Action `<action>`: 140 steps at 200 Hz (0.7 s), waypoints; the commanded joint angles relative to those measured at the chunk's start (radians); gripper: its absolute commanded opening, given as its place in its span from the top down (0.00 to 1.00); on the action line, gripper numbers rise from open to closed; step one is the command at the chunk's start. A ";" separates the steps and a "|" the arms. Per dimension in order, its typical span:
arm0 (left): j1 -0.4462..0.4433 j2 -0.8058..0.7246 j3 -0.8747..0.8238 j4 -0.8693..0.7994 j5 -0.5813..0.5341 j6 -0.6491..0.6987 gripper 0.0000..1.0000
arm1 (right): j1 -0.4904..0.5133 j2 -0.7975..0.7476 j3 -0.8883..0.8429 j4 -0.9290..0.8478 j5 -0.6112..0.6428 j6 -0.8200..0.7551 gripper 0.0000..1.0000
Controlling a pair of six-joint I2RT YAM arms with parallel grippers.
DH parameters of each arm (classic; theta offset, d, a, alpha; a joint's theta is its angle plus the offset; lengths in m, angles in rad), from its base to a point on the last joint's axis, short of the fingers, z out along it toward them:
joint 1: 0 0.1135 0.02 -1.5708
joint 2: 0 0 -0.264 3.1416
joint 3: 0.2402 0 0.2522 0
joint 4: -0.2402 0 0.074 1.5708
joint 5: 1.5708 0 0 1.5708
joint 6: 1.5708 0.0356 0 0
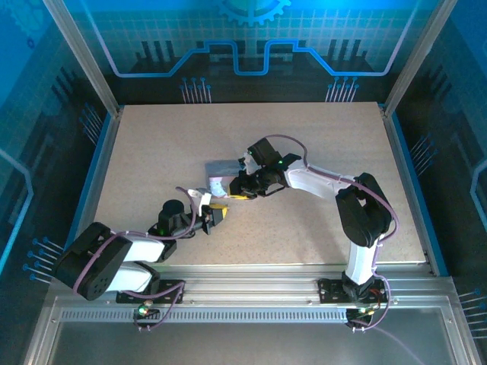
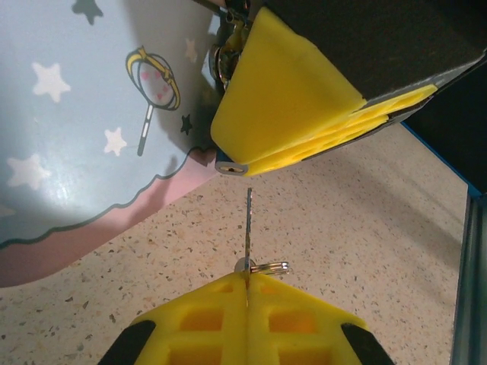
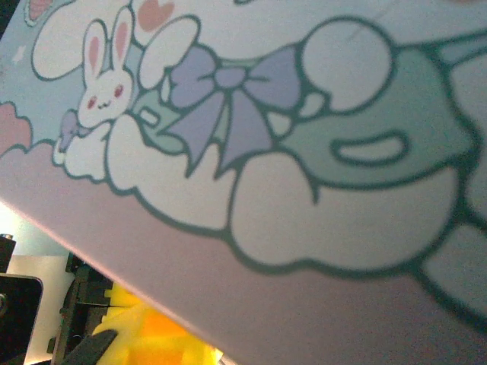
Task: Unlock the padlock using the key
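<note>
Left wrist view, left gripper (image 2: pixel 247 285): we see its yellow fingers pressed together, pinching the key by its head.
Key (image 2: pixel 249 228): we see the thin blade edge-on, standing straight out from the fingertips, with a small ring (image 2: pixel 272 267) at its head.
Gap: we find the key's tip just short of the padlock and not touching it.
Padlock (image 2: pixel 230 165): we see its lower end poking out under a yellow pad, close against the tin's edge.
Right gripper (image 2: pixel 262 144): we see its fingers closed on the padlock.
Tin (image 2: pixel 84 114): we see a pale blue face with stars and a pink border; the right wrist view gives us its bunny (image 3: pixel 103 95) print.
Table (image 1: pixel 327 152): from the top external view we see both grippers meeting near the middle of the speckled top, beside the tin.
</note>
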 commanded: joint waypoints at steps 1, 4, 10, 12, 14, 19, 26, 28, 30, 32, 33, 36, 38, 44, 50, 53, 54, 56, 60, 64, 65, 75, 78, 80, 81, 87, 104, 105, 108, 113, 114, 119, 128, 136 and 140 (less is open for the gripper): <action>-0.008 -0.013 0.021 0.012 -0.025 0.043 1.00 | -0.010 -0.047 0.020 0.003 -0.043 0.012 1.00; -0.008 -0.014 0.021 0.013 -0.027 0.043 1.00 | -0.009 -0.046 0.020 0.003 -0.042 0.012 1.00; -0.009 -0.015 0.022 0.014 -0.029 0.043 1.00 | -0.009 -0.046 0.019 0.003 -0.042 0.012 1.00; -0.009 -0.015 0.020 0.014 -0.030 0.043 1.00 | -0.010 -0.046 0.019 0.003 -0.042 0.012 1.00; -0.009 -0.015 0.021 0.014 -0.030 0.042 1.00 | -0.009 -0.046 0.017 0.004 -0.042 0.013 1.00; -0.009 -0.014 0.021 0.014 -0.033 0.042 1.00 | -0.009 -0.046 0.016 0.004 -0.043 0.014 1.00; -0.009 -0.015 0.023 0.013 -0.035 0.039 1.00 | -0.007 -0.048 0.016 0.004 -0.042 0.014 1.00; -0.009 -0.013 0.024 0.012 -0.035 0.037 1.00 | -0.007 -0.048 0.014 0.004 -0.041 0.014 1.00; -0.009 -0.013 0.023 0.011 -0.036 0.037 1.00 | -0.008 -0.049 0.014 0.005 -0.042 0.014 1.00; -0.009 -0.013 0.025 0.011 -0.036 0.036 1.00 | -0.008 -0.049 0.014 0.005 -0.042 0.015 1.00; -0.009 -0.012 0.025 0.010 -0.036 0.036 1.00 | -0.007 -0.049 0.014 0.005 -0.042 0.014 1.00; -0.009 -0.011 0.026 0.009 -0.035 0.035 1.00 | -0.007 -0.050 0.013 0.004 -0.042 0.014 1.00; -0.009 -0.010 0.027 0.009 -0.034 0.035 1.00 | -0.008 -0.050 0.012 0.004 -0.043 0.014 1.00; -0.009 -0.006 0.030 0.009 -0.032 0.033 1.00 | -0.008 -0.050 0.013 0.006 -0.043 0.014 1.00; -0.009 -0.001 0.032 0.012 -0.029 0.029 1.00 | -0.007 -0.050 0.012 0.007 -0.042 0.014 1.00; -0.009 0.002 0.032 0.014 -0.028 0.027 1.00 | -0.008 -0.051 0.012 0.006 -0.044 0.014 1.00; -0.009 0.003 0.033 0.016 -0.028 0.027 1.00 | -0.008 -0.051 0.012 0.006 -0.044 0.015 1.00; -0.009 0.005 0.033 0.018 -0.027 0.027 1.00 | -0.008 -0.051 0.013 0.006 -0.044 0.014 1.00; -0.009 0.010 0.034 0.025 -0.026 0.026 1.00 | -0.008 -0.051 0.014 0.007 -0.044 0.014 1.00; -0.009 0.014 0.032 0.033 -0.027 0.024 1.00 | -0.006 -0.051 0.013 0.006 -0.044 0.015 1.00; -0.009 0.015 0.032 0.035 -0.026 0.023 1.00 | -0.005 -0.051 0.014 0.006 -0.044 0.014 1.00; -0.009 0.027 0.032 0.054 -0.022 0.020 1.00 | -0.006 -0.052 0.014 0.004 -0.044 0.013 1.00; -0.009 0.031 0.032 0.058 -0.021 0.018 1.00 | -0.006 -0.053 0.014 0.004 -0.044 0.012 1.00; -0.009 0.033 0.033 0.061 -0.020 0.017 1.00 | -0.006 -0.052 0.014 0.004 -0.044 0.012 1.00; -0.009 0.034 0.034 0.062 -0.019 0.017 1.00 | -0.006 -0.052 0.014 0.004 -0.044 0.013 1.00; -0.009 0.040 0.035 0.067 -0.016 0.015 1.00 | -0.006 -0.053 0.013 0.004 -0.044 0.012 1.00; -0.009 0.057 0.039 0.078 -0.012 0.009 1.00 | -0.004 -0.054 0.011 0.004 -0.046 0.014 1.00; -0.009 0.058 0.040 0.078 -0.012 0.009 1.00 | -0.004 -0.054 0.011 0.004 -0.046 0.014 1.00; -0.009 0.061 0.039 0.080 -0.013 0.009 1.00 | -0.004 -0.054 0.011 0.004 -0.046 0.015 1.00; -0.009 0.066 0.039 0.084 -0.012 0.009 1.00 | -0.004 -0.056 0.009 0.006 -0.046 0.015 1.00; -0.009 0.067 0.039 0.085 -0.013 0.009 1.00 | -0.004 -0.056 0.009 0.006 -0.046 0.014 1.00; -0.009 0.073 0.038 0.088 -0.014 0.008 1.00 | -0.004 -0.056 0.009 0.006 -0.046 0.014 1.00; -0.009 0.084 0.037 0.097 -0.012 0.007 1.00 | -0.004 -0.057 0.009 0.006 -0.045 0.014 1.00; -0.009 0.095 0.035 0.114 -0.011 0.004 1.00 | -0.004 -0.058 0.009 0.007 -0.046 0.014 1.00; -0.009 0.100 0.033 0.123 -0.009 0.000 1.00 | -0.004 -0.059 0.009 0.007 -0.045 0.014 1.00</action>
